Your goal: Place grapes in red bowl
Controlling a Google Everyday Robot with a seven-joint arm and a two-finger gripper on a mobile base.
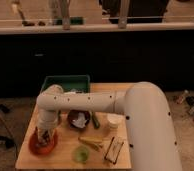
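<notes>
White arm (90,101) reaches across the wooden surface (65,160) and hides its right edge. Gripper (42,136) points down at a slant into the red bowl (51,146) at the front-left corner. It is part open; can't tell what it holds. Can't pick out grapes against its dark tip. Bowl is low, round and half covered.

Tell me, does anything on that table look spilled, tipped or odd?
Nothing stands out. The gripper hangs over the round red bowl at the front left of the wooden table; the green rectangular tray and white cup sit upright, nothing spilled.
</notes>
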